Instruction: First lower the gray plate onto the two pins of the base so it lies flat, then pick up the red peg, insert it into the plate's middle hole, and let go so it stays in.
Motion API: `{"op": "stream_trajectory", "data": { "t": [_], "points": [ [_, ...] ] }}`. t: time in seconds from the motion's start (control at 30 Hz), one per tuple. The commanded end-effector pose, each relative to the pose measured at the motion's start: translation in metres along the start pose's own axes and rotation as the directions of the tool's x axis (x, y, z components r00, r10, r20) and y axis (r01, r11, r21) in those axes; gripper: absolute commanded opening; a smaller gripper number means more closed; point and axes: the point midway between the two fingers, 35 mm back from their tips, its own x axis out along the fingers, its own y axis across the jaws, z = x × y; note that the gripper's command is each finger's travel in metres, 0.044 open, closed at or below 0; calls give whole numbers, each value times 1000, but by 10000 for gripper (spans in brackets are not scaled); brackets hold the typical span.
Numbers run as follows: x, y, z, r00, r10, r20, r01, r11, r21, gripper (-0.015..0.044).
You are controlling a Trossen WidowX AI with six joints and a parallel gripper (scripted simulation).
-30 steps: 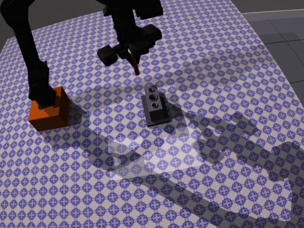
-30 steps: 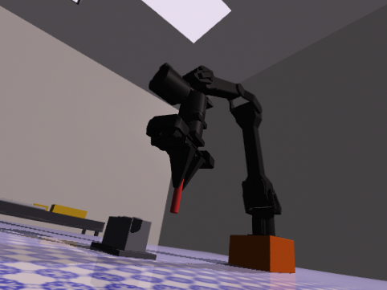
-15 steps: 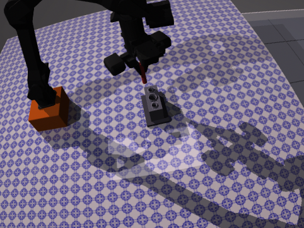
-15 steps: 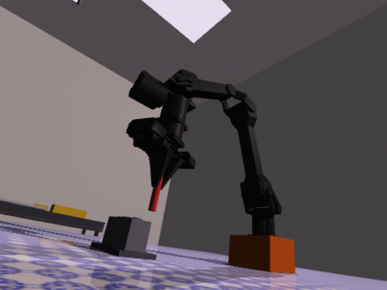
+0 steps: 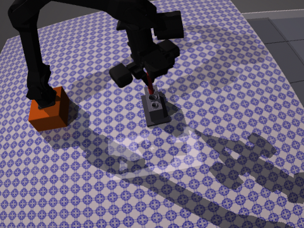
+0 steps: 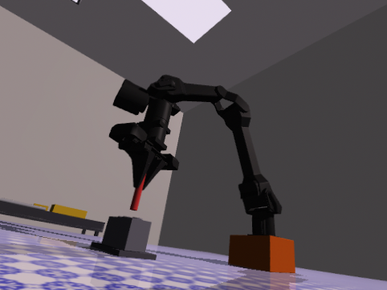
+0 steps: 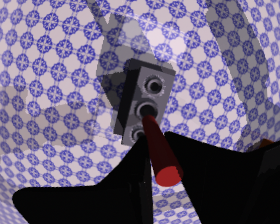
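My gripper (image 5: 147, 76) (image 6: 143, 179) (image 7: 155, 138) is shut on the red peg (image 5: 149, 84) (image 6: 137, 197) (image 7: 161, 152), which hangs tilted from the fingers. The gray plate (image 5: 154, 105) (image 6: 128, 232) (image 7: 144, 97) lies flat on the dark base (image 5: 159, 120) (image 6: 120, 251). The peg's lower end hovers a little above the plate's top and does not touch it. In the wrist view the peg's tip lines up with the middle hole (image 7: 147, 108), between the two outer holes.
The arm stands on an orange block (image 5: 50, 110) (image 6: 262, 254) to the left of the base on the blue-patterned table (image 5: 221, 110). A low dark bench with a yellow object (image 6: 68, 210) stands far off by the wall.
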Motion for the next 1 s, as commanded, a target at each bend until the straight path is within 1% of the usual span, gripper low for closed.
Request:
{"op": "stream_trajectory", "data": {
  "t": [0.0,0.97],
  "points": [
    [2,-1,7,1000,-2,-7,2,1000,-6,0],
    [2,-3,5,1000,-3,-7,2,1000,-6,0]
  ]
}}
